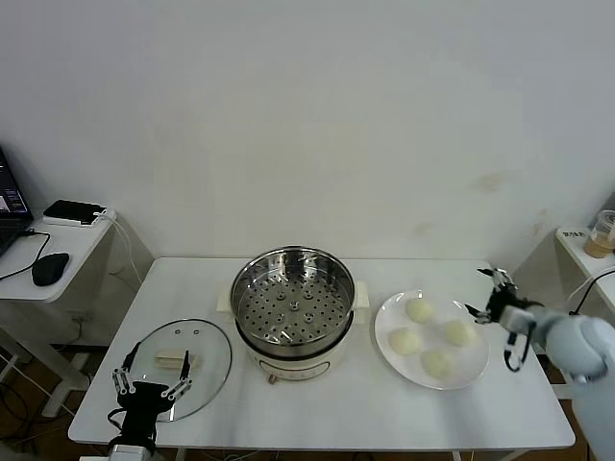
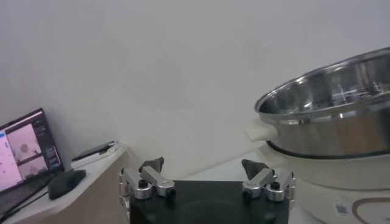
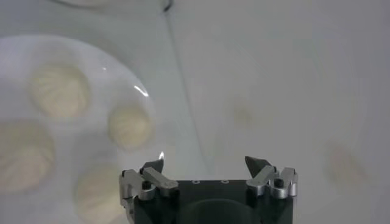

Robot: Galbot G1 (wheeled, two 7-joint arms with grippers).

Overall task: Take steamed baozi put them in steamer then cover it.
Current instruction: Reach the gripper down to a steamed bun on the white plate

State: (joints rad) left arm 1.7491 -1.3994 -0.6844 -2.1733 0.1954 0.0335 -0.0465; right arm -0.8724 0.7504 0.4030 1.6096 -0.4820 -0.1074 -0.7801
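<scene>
Glass lid lies flat at table's left front, left gripper hovering over its near edge, jaws wide, empty. Steamer centre, tray bare. Four baozi on the white plate, right. Right gripper beside the plate's far rim, wide open. Risk: soft buns squash or roll if pinched off-centre.

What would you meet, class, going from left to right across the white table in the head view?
Left gripper → glass cover → steamer → plate of four baozi → right gripper.
</scene>
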